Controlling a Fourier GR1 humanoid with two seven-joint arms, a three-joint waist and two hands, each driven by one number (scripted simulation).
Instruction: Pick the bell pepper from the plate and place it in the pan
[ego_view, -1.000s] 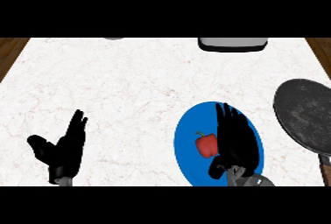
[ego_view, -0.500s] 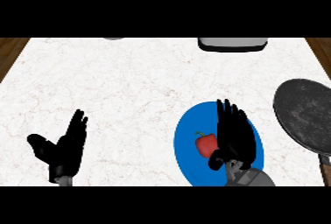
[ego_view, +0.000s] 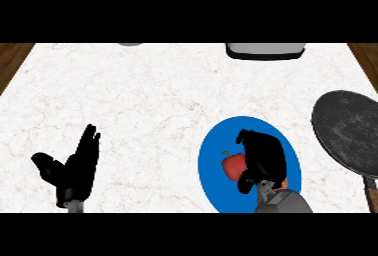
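Early in the task, at the grasping step. Nothing in the pan (ego_view: 343, 130) as yet; nothing lifted either, as far as can be judged.

On the blue plate (ego_view: 212, 187), in its left half: the bell pepper (ego_view: 232, 165), red with a short green stem, resting on the plate's surface. Right against it, on its right side: the right hand (ego_view: 262, 155), reaching in from the lower edge and covering the plate's middle. Fingers bent over at the top and thumb tucked in below, with the bell pepper between them, so clasping it by the look of things, though how fully closed cannot be made out.

Left to do, by this reading: finishing the clasp, raising the bell pepper off the plate, carrying it right, across the gap to the pan, and letting go inside.

Containers: the bell pepper and another, orange thing on the plate, the latter mostly hidden under the right hand. In the pan, just beside the plate to the right: a dark, speckled bottom and nothing else, with the handle running off toward the lower right.

At the lower left of the counter (ego_view: 148, 100): the left hand (ego_view: 74, 172), resting, fingers straight and pointing up, holding nothing, well apart from the plate.
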